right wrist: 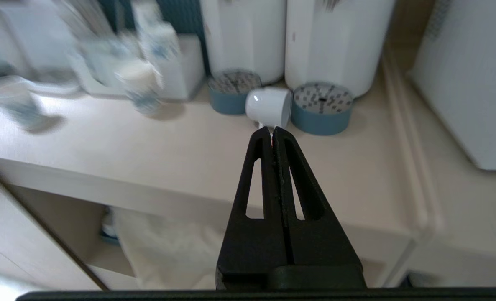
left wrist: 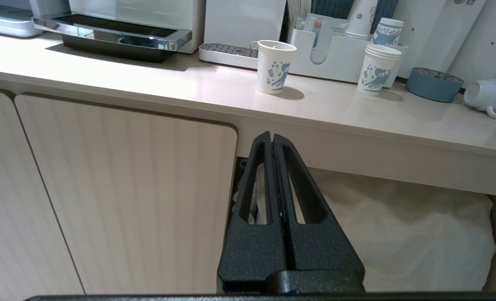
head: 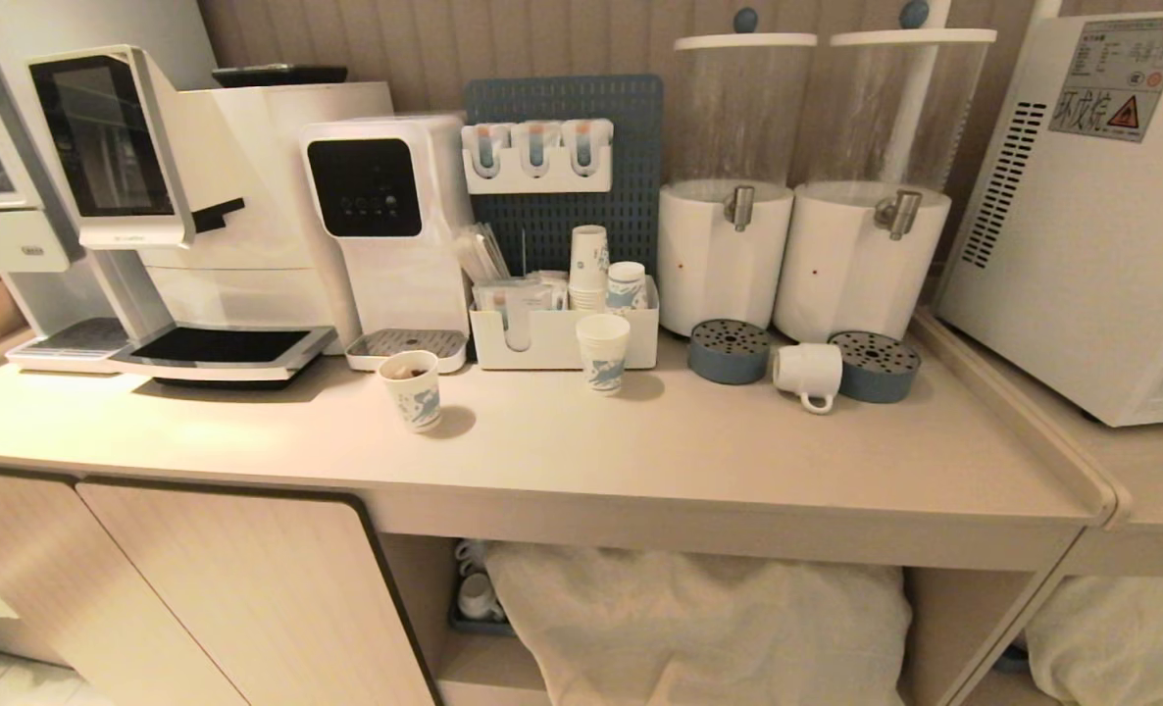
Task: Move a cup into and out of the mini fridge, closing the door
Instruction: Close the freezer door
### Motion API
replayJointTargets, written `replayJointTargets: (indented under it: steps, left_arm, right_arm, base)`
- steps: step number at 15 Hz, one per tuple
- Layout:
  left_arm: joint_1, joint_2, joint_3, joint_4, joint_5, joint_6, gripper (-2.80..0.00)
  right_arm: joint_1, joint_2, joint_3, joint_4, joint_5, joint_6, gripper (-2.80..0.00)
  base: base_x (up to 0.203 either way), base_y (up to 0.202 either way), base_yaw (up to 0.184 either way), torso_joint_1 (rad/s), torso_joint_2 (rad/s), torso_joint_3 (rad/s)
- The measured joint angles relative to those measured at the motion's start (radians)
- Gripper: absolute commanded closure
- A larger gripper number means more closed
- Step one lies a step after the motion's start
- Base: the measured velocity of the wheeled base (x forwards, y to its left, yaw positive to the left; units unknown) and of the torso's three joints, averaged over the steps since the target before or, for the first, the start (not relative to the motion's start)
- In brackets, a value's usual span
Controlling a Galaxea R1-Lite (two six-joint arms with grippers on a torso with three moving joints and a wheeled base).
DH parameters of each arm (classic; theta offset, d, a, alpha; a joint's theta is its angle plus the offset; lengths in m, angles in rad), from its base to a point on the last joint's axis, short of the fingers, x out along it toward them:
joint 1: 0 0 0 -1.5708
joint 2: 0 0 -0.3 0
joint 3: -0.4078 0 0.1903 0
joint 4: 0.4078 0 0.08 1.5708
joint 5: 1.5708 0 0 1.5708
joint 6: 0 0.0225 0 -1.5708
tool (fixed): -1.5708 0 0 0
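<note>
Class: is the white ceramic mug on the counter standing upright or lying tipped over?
Tipped over. The mug lies on its side between two blue drip trays, its handle against the counter.

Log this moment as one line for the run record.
cup: on its side on counter, between two blue drip trays | fridge: at counter's right end | left hand: shut, empty, below counter edge | right hand: shut, empty, short of cup
</note>
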State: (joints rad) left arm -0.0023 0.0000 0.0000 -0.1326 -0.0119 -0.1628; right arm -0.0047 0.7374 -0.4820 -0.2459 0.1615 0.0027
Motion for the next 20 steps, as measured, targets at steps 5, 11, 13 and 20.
replayJointTargets:
  steps: [5,11,13,20]
  left_arm:
    - [-0.001,0.000,0.000,0.000,0.000,0.000,0.00]
    - [-0.001,0.000,0.000,0.000,0.000,0.000,0.00]
    - [-0.001,0.000,0.000,0.000,0.000,0.000,0.00]
    - [-0.001,0.000,0.000,0.000,0.000,0.000,0.00]
  right_arm:
    - [0.007,-0.493,-0.082,0.549,-0.010,0.025,0.00]
    - [0.010,-0.718,0.156,0.426,-0.164,0.067,0.00]
    - [0.010,-0.731,0.306,0.249,-0.198,0.029,0.00]
    - [0.009,-0.737,0.480,0.234,-0.150,-0.043,0.00]
  base:
    - [0.000,0.000,0.000,0.000,0.00,0.000]
    - [0.000,0.000,0.000,0.000,0.00,0.000]
    - [0.000,0.000,0.000,0.000,0.00,0.000]
    - [0.000,0.000,0.000,0.000,0.00,0.000]
